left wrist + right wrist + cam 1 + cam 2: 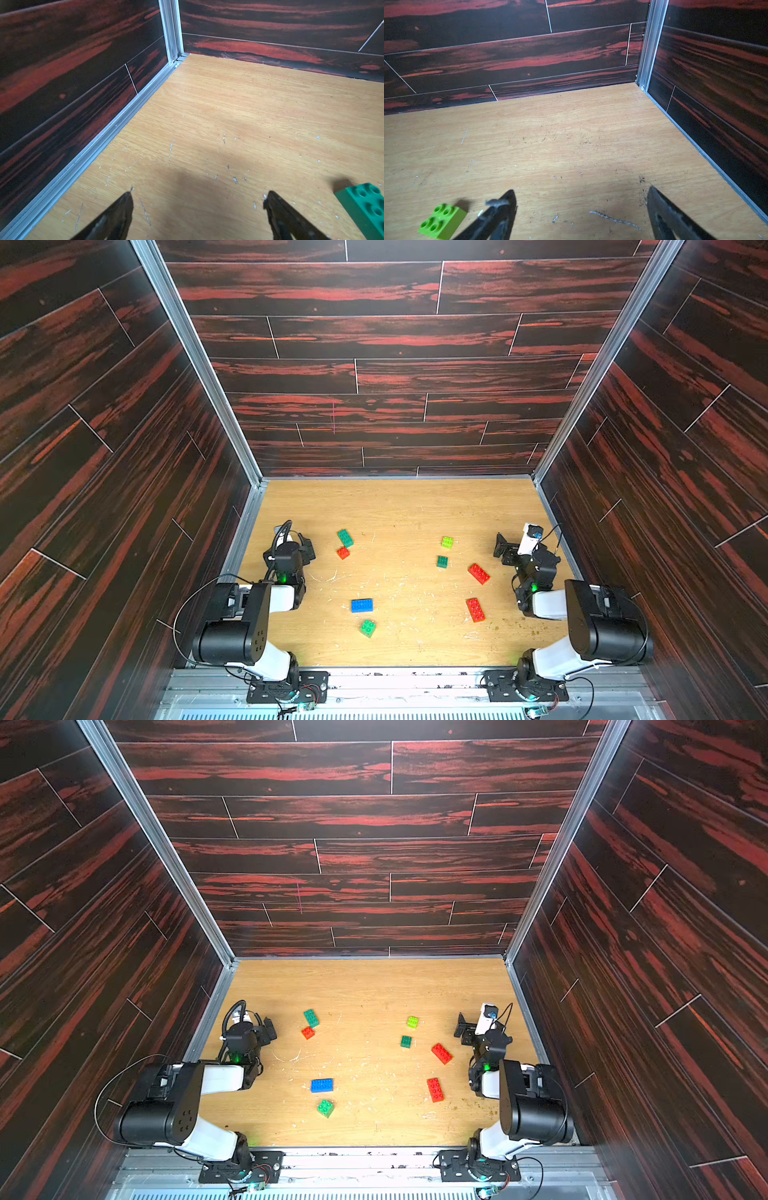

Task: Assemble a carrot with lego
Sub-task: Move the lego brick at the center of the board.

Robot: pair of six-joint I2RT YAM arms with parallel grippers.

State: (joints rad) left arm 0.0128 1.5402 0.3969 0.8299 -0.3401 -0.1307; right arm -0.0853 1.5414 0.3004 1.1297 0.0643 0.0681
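Left wrist view: teal brick [363, 207] cut off at frame edge.

Both top views hang high above the near edge of the wooden table [415, 506] and look steeply down toward the far wall [395, 364], sharing almost the whole scene. The left wrist camera sits low over the table, facing the far left corner [176, 58]; the right wrist camera, equally low, faces the far right corner [641, 85]. Each shares one brick with the top views: the teal brick [365, 207] and the lime brick [443, 220].
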